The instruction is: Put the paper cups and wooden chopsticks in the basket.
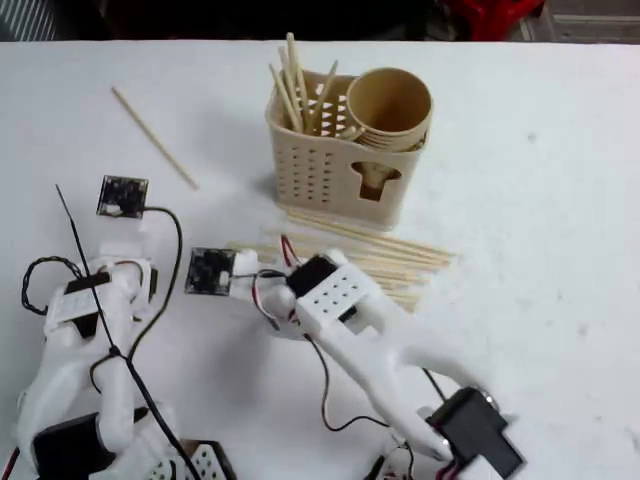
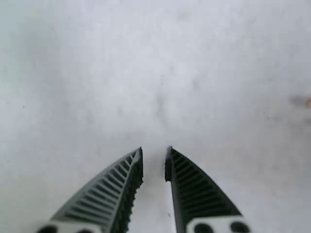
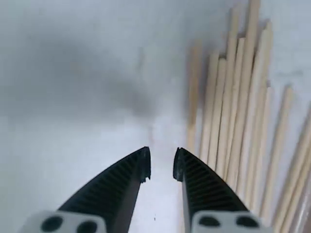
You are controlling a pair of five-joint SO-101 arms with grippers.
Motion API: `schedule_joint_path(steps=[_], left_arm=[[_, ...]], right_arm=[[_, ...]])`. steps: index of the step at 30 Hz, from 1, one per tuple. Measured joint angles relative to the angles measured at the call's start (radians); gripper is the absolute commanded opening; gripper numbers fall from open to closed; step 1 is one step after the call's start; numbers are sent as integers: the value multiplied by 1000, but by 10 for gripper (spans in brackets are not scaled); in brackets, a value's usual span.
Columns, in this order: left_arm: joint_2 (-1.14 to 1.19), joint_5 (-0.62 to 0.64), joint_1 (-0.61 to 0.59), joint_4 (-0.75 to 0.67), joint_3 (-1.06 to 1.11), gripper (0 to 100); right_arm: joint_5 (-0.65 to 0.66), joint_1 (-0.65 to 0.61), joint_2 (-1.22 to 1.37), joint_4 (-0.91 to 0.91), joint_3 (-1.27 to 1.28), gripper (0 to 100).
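A cream slotted basket (image 1: 320, 175) stands at the back centre of the white table. It holds stacked paper cups (image 1: 390, 105) and several upright wooden chopsticks (image 1: 300, 85). A pile of chopsticks (image 1: 370, 255) lies flat in front of the basket, and a single chopstick (image 1: 153, 137) lies far off at the back left. My right arm (image 1: 340, 300) is by the near left end of the pile. The right gripper (image 3: 162, 158) hangs over bare table just beside those chopsticks (image 3: 233, 111), holding nothing, its fingers almost together. My left gripper (image 2: 154, 150) is likewise nearly closed and empty over bare table.
The left arm (image 1: 90, 310) sits at the front left with black cables (image 1: 165, 260) looping between the arms. Small camera boards (image 1: 122, 197) stick out from both wrists. The table is bare to the right of the basket.
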Motion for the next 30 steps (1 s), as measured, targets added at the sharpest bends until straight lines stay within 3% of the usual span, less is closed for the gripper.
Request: schedule_joint_path(steps=[10, 14, 23, 30], left_arm=[[0, 0, 0, 0, 0, 98], [0, 0, 0, 0, 0, 98], [0, 0, 0, 0, 0, 98], [0, 0, 0, 0, 0, 98]], right_arm=[[5, 2, 181, -141, 17, 82], [5, 3, 193, -144, 12, 15], [5, 3, 92, -71, 11, 99], [5, 107, 78, -107, 11, 124]])
